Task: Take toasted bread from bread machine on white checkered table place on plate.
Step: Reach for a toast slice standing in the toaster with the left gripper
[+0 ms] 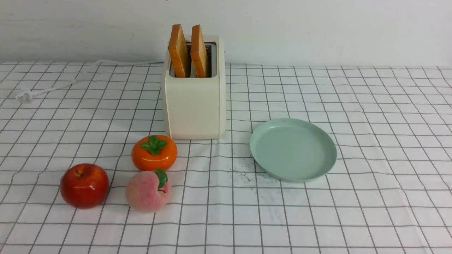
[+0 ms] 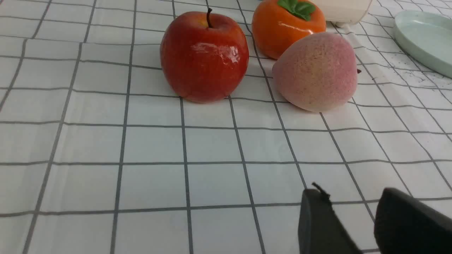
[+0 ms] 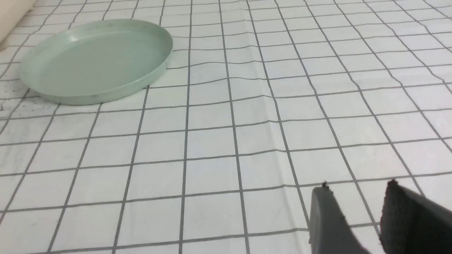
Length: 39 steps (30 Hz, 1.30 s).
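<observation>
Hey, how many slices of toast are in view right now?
2: left slice stands in the left slot of the bread machine, right slice in the slot beside it.

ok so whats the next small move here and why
Probably raise the right pincer toward the toasted bread: both slices stand in the bread machine, the plate is bare, and that pincer is open and empty, low over the table.
</observation>
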### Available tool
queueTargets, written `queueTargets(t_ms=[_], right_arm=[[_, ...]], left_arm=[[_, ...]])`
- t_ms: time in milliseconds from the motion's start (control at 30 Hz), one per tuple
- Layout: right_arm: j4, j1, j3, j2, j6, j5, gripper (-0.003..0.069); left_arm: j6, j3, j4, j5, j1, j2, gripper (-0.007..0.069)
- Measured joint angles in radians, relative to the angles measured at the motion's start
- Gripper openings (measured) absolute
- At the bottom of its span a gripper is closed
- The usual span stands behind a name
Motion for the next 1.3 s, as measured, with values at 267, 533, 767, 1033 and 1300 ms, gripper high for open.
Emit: queueTargets(t_ms=[267, 533, 767, 1033, 1300], right_arm=[[0.0, 0.0, 0.0, 0.0, -0.001, 0.0, 0.0239], [0.0, 0.0, 0.0, 0.0, -0.001, 0.0, 0.0239], [0.0, 0.0, 0.0, 0.0, -0.001, 0.0, 0.0239], [0.0, 0.0, 0.0, 0.0, -0.001, 0.0, 0.0239], [0.0, 0.0, 0.0, 0.0, -0.001, 0.0, 0.0239]], left_arm=[[0.0, 0.0, 0.0, 0.0, 0.0, 0.0, 0.0236], [0.0, 0.0, 0.0, 0.0, 0.0, 0.0, 0.0236], [-0.006, 0.0, -0.009, -0.028, 0.0, 0.0, 0.0236], [-0.119, 0.0, -0.256, -0.201, 0.0, 0.0, 0.0236], [-0.209, 0.0, -0.653, -0.438, 0.0, 0.0, 0.0236]])
